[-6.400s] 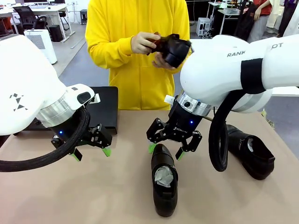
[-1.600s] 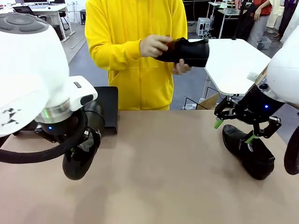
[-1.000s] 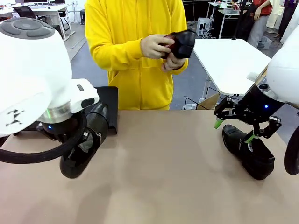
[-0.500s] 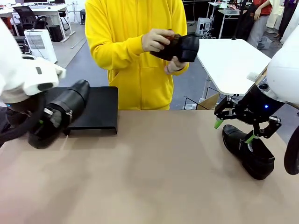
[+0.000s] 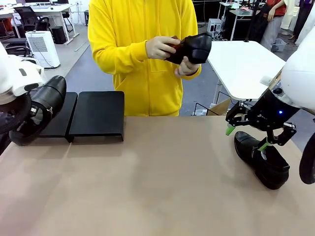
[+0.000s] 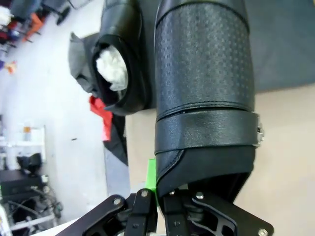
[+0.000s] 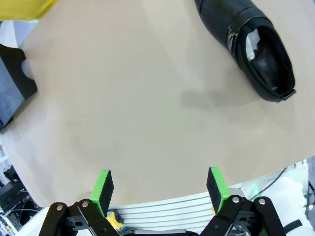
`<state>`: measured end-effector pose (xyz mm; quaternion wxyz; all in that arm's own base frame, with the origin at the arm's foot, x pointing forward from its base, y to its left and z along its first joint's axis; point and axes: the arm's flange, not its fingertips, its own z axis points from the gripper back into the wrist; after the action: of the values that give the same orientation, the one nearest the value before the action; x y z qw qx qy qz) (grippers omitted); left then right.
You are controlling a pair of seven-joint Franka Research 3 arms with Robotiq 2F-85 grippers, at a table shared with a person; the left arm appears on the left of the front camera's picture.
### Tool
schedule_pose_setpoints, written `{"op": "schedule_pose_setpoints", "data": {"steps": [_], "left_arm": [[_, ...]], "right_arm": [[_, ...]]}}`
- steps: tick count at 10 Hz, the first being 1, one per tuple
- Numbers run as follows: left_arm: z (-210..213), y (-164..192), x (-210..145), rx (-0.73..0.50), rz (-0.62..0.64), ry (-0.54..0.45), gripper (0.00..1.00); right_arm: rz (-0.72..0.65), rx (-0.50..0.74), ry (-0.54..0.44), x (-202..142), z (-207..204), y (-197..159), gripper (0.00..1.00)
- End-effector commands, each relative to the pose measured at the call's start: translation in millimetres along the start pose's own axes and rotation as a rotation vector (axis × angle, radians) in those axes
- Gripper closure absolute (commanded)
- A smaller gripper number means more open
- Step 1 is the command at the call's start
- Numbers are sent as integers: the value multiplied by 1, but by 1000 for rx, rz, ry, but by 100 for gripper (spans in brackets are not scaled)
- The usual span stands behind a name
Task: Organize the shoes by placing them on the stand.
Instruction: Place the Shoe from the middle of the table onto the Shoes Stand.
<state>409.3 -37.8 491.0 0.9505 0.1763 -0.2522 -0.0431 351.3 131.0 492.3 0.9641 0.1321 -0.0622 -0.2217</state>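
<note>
**At the far-left stand (image 5: 96, 113): one shoe (image 5: 42, 110) aloft, another waiting on the right**

Over the table's (image 5: 162, 187) left edge, my left gripper (image 6: 165, 179) is pressed together on that shoe's side rim. It carries the shoe clear of the surface, toe pointing far, at the stand's left panel. (A second shoe (image 6: 120, 59), white paper in its mouth, lies just beside it; whether it sits on a panel I cannot tell.)

I judge these shoes light but slick. Glossy leather will slide under the pads and the uppers give, though the paper stuffing keeps the shape, so the side rim is where I'd pinch.

Farther right, the person's hands (image 5: 157, 47) hold a third shoe (image 5: 194, 48). On the right, my right gripper (image 5: 246, 138) hangs spread and empty near the toe of the fourth shoe (image 5: 263, 164), which lies on the table.
</note>
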Motion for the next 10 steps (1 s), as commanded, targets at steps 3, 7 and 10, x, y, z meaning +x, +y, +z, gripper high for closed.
{"op": "schedule_pose_setpoints", "data": {"steps": [3,7,10], "left_arm": [[-28,6,28,-102,149,-69,100],[-53,16,48,-113,247,-72,100],[-71,18,58,-146,287,-59,100]], "right_arm": [[20,10,5,3,2,1,0],[20,10,5,3,2,1,0],[20,10,5,3,2,1,0]]}}
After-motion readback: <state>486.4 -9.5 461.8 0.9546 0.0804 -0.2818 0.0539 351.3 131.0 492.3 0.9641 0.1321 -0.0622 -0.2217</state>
